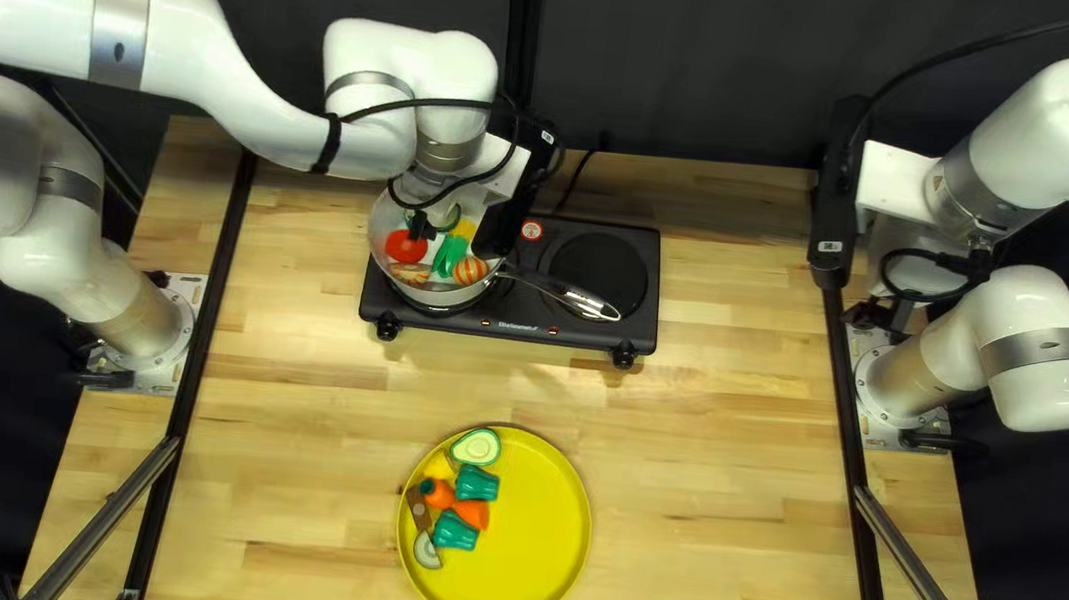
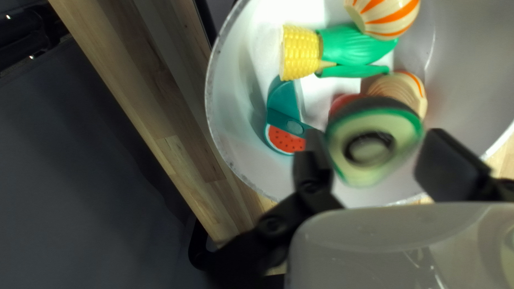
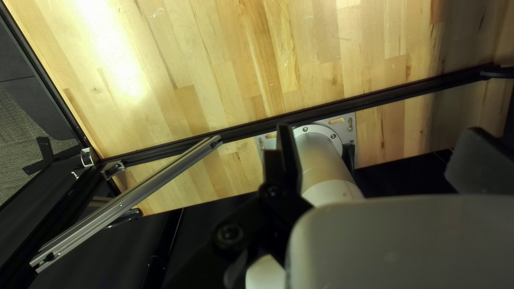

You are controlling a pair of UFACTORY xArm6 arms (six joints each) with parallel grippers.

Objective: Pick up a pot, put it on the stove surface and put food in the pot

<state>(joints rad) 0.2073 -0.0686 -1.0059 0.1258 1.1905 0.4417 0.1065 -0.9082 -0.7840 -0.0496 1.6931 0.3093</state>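
Top left view, lower centre of the frame: our yellow plate (image 1: 535, 528) rests on the surface (image 1: 727, 496), its food (image 1: 476, 483) bunched at the left side, probably as a supply for us. Farther off, left of the upper centre, the pot (image 1: 385, 238) stands on the left part of the stove (image 1: 636, 325); its handle (image 1: 586, 299) points right, leaving the mouth free. Over it, our left hand (image 2: 373, 147) is closed on an avocado half (image 2: 348, 165), held by its sides, so opening should drop it inside. At the right, our right hand (image 3: 377, 144) is empty, fingers wide apart.
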